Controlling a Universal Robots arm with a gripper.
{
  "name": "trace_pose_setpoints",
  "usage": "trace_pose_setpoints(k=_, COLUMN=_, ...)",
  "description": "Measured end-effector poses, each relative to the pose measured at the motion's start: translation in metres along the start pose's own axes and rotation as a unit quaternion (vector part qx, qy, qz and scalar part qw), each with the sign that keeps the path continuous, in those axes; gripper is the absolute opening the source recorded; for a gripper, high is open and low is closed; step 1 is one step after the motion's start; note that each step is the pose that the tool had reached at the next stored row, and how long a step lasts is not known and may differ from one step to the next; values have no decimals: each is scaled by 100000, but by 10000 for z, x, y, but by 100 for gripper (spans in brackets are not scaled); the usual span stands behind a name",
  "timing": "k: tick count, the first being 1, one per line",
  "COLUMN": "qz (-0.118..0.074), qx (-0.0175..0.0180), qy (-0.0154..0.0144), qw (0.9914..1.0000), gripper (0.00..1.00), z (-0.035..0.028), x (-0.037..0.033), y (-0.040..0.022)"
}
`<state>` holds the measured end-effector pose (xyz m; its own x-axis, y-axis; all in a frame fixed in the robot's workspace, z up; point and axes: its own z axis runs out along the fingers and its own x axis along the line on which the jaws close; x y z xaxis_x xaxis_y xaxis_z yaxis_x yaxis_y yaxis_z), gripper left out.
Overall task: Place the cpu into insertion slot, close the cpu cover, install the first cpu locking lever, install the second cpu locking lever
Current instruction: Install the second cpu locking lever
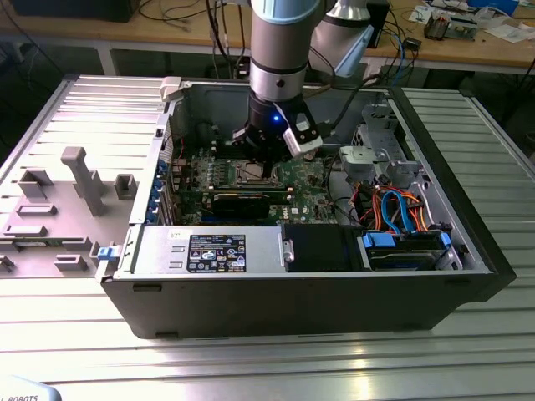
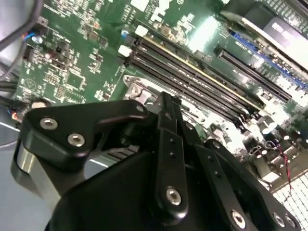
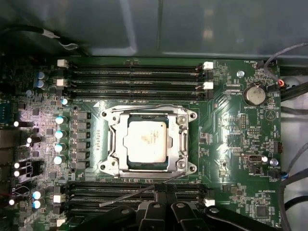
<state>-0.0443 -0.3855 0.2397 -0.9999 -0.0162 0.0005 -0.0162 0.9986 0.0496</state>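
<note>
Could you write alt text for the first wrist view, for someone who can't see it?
A small square silvery-grey cpu sits in the metal-rimmed insertion slot at the middle of a green motherboard, with long black memory slots on two sides. The black gripper hangs beside the socket.

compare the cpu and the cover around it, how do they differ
The cpu is a solid square with a pale, matte top; the cover is an open frame with a square window. The cpu fills that window, while the cover rims it on all sides. Both are greyish metal, lying flat and square to the green board.
</note>
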Motion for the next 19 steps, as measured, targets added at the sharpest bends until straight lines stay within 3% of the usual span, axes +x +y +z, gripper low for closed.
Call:
trace_pose_setpoints(k=3, qz=0, qx=-171, qy=104, qw=100000, gripper=11, z=18, x=97, y=-5)
trace_pose_setpoints(k=5, qz=7, qx=-679, qy=156, qw=99998, gripper=11, z=30, x=170, y=-18)
trace_pose_setpoints(k=19, qz=2, qx=-763, qy=163, qw=99997, gripper=11, z=31, x=175, y=-18)
